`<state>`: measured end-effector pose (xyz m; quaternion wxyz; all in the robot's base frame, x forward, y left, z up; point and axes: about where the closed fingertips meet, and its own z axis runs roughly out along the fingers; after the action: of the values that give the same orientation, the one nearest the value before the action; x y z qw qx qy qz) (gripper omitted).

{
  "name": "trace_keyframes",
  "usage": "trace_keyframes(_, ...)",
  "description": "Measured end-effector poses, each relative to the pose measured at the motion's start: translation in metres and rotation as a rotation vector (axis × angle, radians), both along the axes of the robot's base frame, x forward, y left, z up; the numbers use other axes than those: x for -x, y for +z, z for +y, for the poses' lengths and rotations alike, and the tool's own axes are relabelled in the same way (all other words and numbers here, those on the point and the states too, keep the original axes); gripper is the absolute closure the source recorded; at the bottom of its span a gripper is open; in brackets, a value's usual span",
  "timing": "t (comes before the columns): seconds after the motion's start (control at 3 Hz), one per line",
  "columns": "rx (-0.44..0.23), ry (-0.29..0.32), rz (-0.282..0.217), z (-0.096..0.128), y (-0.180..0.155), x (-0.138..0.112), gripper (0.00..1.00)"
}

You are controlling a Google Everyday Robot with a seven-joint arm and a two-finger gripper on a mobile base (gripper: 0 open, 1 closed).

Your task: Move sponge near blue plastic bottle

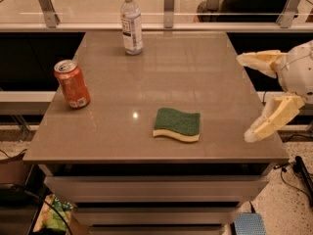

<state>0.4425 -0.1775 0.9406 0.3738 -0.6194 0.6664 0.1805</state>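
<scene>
The sponge (177, 124), dark green on top over pale yellow foam, lies flat on the grey table (195, 67) near its front edge, right of centre. The blue plastic bottle (131, 23), clear with a white cap and a white-and-blue label, stands upright at the table's far edge, left of centre. My gripper (244, 98) reaches in from the right, over the table's right edge. It is open and empty, with one cream finger (259, 60) high and the other (271, 119) low. It is to the right of the sponge, apart from it.
An orange soda can (72, 84) stands upright near the table's left edge. A glass railing with metal posts (168, 4) runs behind the table. Drawers (156, 187) sit below the tabletop. Cables lie on the floor at the right.
</scene>
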Motion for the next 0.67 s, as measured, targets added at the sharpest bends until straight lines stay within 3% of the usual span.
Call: trace_keyframes(0.67, -0.196, 0.002, 0.061, 0.026, -0.023, 0.001, 0.0)
